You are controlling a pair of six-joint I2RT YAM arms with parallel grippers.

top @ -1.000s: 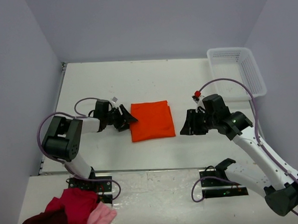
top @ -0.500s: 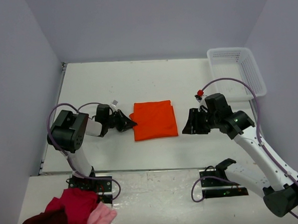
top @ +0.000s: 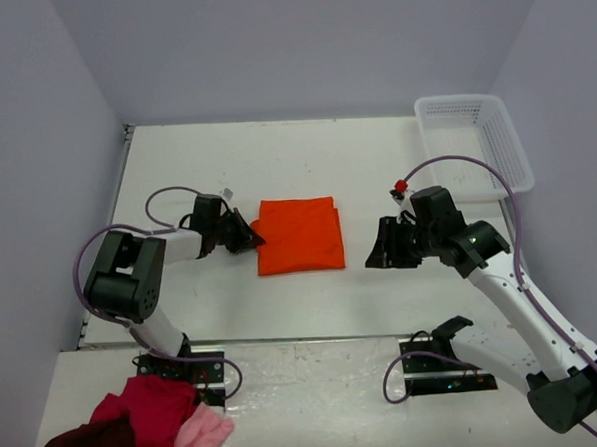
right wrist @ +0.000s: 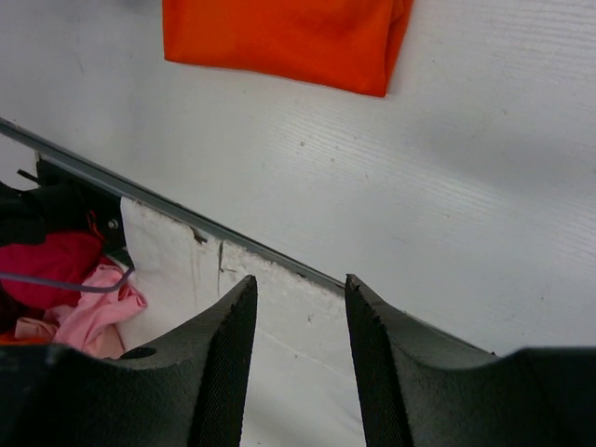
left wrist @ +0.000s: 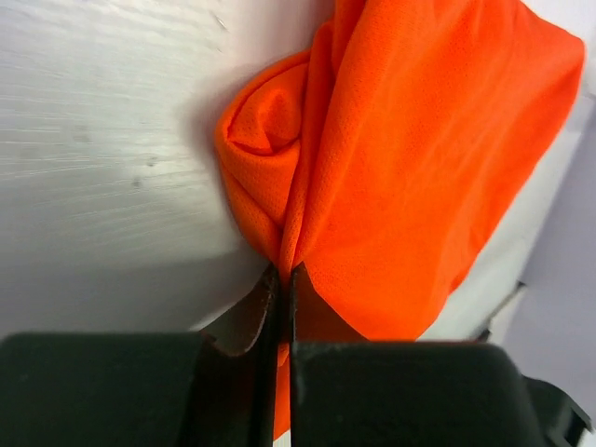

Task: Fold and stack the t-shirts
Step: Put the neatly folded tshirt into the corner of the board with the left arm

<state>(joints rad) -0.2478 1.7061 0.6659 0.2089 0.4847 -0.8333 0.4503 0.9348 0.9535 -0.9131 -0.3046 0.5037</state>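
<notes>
Standing at the near edge of the bench, I record one orange t-shirt lying folded into a rough rectangle at about the middle of the surface, flat except along its left edge. The left gripper lies low against that left edge, and the left wrist view shows its jaws pressed together on a gathered fold of the orange cloth, which bunches into a rolled pucker just ahead of the gripper's tips. The right gripper sits to the right of the shirt, apart from it, above bare bench. Its jaws stand moderately parted with nothing between them, and the shirt's edge lies well ahead of them. A white perforated basket occupies the far right corner of the bench. Only its own mesh floor and walls show inside it, and no cloth is seen there. A loose heap of garments in dark red, magenta and pink lies unfolded on the lower ledge at the near left corner, beside the left arm's base.
</notes>
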